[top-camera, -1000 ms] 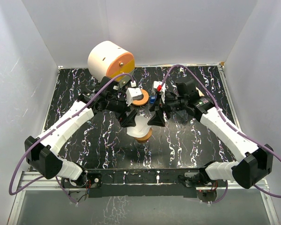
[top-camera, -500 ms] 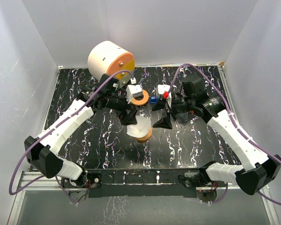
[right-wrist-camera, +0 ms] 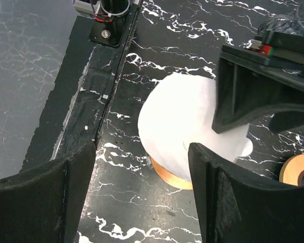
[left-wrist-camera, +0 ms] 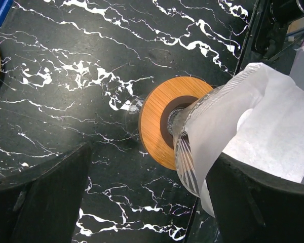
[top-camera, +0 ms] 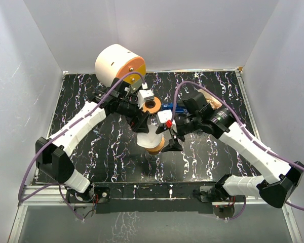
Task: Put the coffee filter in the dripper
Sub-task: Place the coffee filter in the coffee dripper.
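Left gripper [left-wrist-camera: 149,157] apart astride dripper [left-wrist-camera: 154,121]; right gripper [right-wrist-camera: 142,149] apart; filter [right-wrist-camera: 177,121] cone mouth up

The counter [top-camera: 116,162] is black, streaked all over with white marble-like veins. The crinkled paper coffee filter [right-wrist-camera: 177,126] is plain white. The ribbed glass dripper [left-wrist-camera: 185,152] is clear, and its round wooden collar [left-wrist-camera: 154,121] is orange-brown around a dark grey centre. The large cylinder [top-camera: 114,63] is cream with an orange end face. The small wooden ring [top-camera: 152,106] is the same orange-brown, and the small block [top-camera: 167,107] is blue. The robot arms [top-camera: 86,121] have white shells and black joints. Their cables [top-camera: 195,82] are purple.
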Controlling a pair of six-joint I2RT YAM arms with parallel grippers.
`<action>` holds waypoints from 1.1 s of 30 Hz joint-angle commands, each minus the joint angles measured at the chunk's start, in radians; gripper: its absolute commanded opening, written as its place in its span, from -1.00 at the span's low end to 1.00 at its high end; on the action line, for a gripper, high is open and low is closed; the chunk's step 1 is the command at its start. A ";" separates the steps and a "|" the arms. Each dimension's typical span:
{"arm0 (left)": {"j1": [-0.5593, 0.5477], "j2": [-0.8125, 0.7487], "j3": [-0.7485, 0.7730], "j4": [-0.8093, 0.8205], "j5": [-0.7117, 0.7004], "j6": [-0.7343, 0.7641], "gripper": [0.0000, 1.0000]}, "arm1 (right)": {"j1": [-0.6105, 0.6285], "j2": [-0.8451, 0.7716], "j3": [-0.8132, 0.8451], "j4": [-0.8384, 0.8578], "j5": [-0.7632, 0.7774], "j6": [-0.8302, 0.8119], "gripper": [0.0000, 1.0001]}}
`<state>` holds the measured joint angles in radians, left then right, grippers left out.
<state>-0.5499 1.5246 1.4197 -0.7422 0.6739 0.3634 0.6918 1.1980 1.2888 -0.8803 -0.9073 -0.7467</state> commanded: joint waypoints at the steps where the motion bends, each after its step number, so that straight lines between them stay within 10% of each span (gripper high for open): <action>1: 0.004 0.013 0.048 -0.025 0.061 -0.003 0.73 | 0.053 0.032 0.036 0.008 0.058 -0.034 0.43; 33: -0.010 0.028 -0.064 0.049 -0.012 0.007 0.69 | 0.156 0.160 0.023 -0.015 0.282 -0.044 0.31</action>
<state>-0.5503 1.5509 1.3705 -0.7010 0.6613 0.3515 0.8375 1.3476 1.2995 -0.9165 -0.6239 -0.7834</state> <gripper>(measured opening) 0.847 0.659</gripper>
